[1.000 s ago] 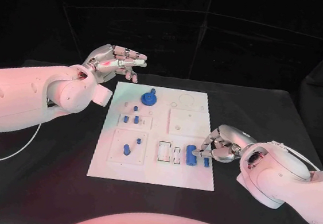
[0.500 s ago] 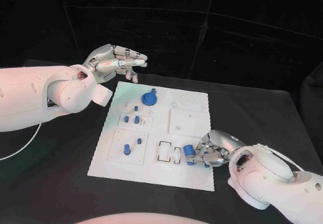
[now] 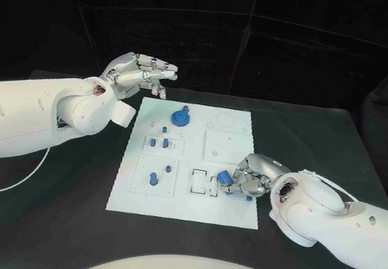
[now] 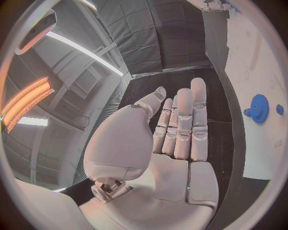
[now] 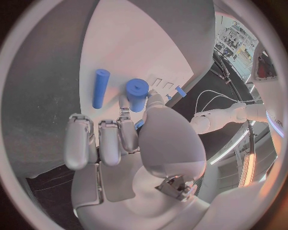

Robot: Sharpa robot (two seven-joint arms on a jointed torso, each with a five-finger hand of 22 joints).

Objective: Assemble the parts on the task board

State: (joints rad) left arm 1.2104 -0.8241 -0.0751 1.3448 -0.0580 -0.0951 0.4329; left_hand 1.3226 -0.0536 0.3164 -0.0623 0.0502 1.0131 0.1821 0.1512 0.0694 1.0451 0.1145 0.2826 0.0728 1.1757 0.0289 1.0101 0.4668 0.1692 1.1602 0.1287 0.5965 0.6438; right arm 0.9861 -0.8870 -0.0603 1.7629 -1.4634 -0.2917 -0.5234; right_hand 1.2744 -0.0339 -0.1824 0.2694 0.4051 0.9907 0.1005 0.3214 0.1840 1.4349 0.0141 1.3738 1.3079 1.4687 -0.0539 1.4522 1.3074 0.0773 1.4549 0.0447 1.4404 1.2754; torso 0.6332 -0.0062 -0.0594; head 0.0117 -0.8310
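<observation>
While left robot hand (image 3: 142, 72) hovers released, right robot hand (image 3: 250, 177) pinches blue cylinder (image 5: 137, 94) over task board (image 3: 181, 199).

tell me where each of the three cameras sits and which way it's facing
Head view: on the robot's head, looking down at the task board; both arms enter, left hand, right hand.
Left wrist view: behind the left hand, facing past it to the board edge and blue gear.
Right wrist view: behind the right hand, facing the board and blue cylinder.
Shared: the gear appears in head and left wrist views.
</observation>
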